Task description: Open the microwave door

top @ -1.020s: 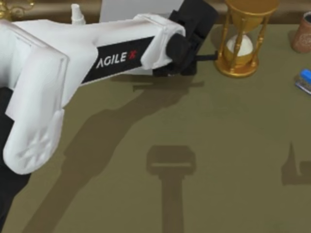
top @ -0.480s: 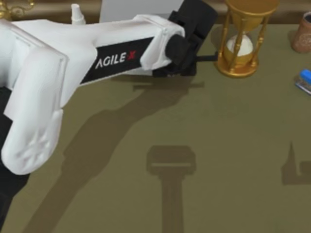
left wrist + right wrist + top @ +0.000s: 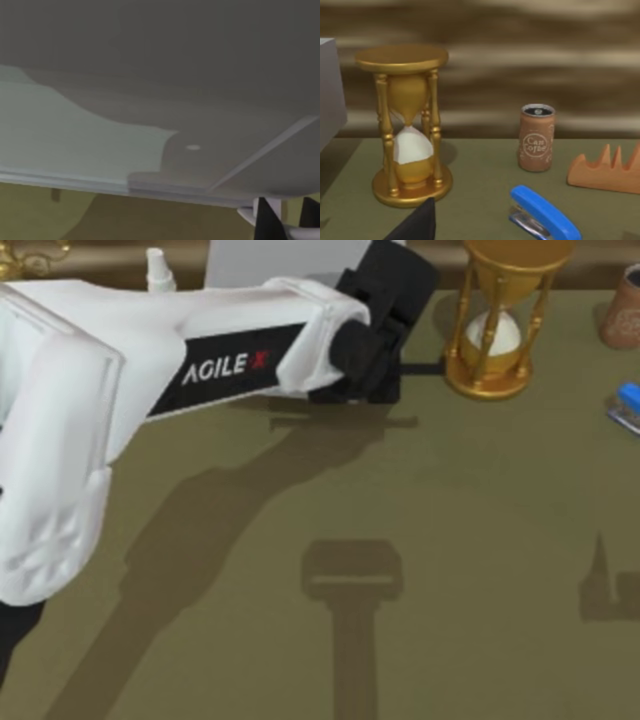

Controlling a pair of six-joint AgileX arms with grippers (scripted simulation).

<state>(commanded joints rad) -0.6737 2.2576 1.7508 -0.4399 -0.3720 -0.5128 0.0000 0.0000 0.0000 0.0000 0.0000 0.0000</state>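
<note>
Centrally at the top edge of the top view, the microwave (image 3: 285, 260) shows only as a pale grey slab, mostly covered by the left arm (image 3: 150, 380). The left wrist view is filled by a close grey surface, apparently the microwave door (image 3: 165, 65), with a paler panel section at the frame's left and a thin pale line crossing at lower right; whether the door is open or shut cannot be told. The left gripper (image 3: 385, 315) is a black assembly at upper centre of the top view, pressed against the microwave's lower right corner. Whether its jaws are open or closed, and whether they hold anything, cannot be told.

Immediately right of the gripper stands a gold hourglass (image 3: 505, 325) with white sand in its lower bulb; a dark rod runs from the gripper toward its base. At the top view's right edge are a brown drink can (image 3: 536, 137) and a blue stapler (image 3: 625, 405). The right wrist view also shows an orange toothed object (image 3: 605, 172) on the olive counter (image 3: 450, 540). The right gripper (image 3: 415, 225) appears only as a dark tip at the bottom of its wrist view; its jaw state cannot be told.

A white bottle top (image 3: 158, 268) sits at upper left of the top view.
</note>
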